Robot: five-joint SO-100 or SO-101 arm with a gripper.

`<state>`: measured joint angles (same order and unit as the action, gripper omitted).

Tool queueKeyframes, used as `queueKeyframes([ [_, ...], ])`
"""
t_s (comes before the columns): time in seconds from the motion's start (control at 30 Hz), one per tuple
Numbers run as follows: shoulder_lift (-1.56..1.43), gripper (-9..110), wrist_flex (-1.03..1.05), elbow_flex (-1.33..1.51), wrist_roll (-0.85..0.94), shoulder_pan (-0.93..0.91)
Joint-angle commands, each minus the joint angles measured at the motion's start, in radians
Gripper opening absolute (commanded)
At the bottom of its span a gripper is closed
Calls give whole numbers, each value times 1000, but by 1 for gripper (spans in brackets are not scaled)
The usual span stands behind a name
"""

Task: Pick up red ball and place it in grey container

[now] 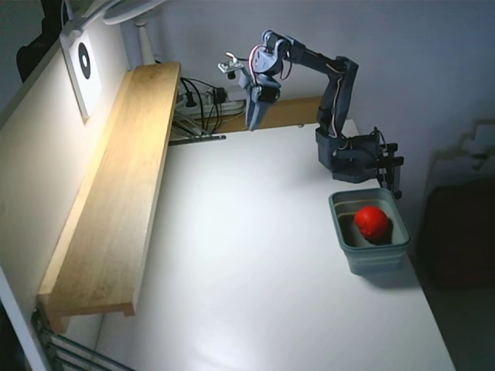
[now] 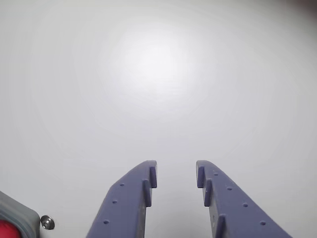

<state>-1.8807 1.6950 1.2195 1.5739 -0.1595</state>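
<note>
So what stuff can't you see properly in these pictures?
- Red ball: its underside is hidden by the grey container wall in the fixed view; the wrist view's bottom-left corner cuts off most of both.
- End effector: too small in the fixed view to judge its opening.

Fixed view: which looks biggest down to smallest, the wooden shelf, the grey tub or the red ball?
1. Wooden shelf, by far the largest.
2. Grey container.
3. Red ball, lying inside the container, smallest.

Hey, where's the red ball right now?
The red ball sits inside the grey container at the right edge of the table in the fixed view, just in front of the arm's base. The wrist view catches it only at the bottom left corner.
</note>
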Motion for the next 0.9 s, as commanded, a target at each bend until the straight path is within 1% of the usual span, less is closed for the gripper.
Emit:
queueKeyframes([
  [0.0,-76,5,21,19,-3,-88],
  [0.5,-178,-2,45,88,-3,-314],
  [0.87,-200,-3,50,103,-3,-364],
])
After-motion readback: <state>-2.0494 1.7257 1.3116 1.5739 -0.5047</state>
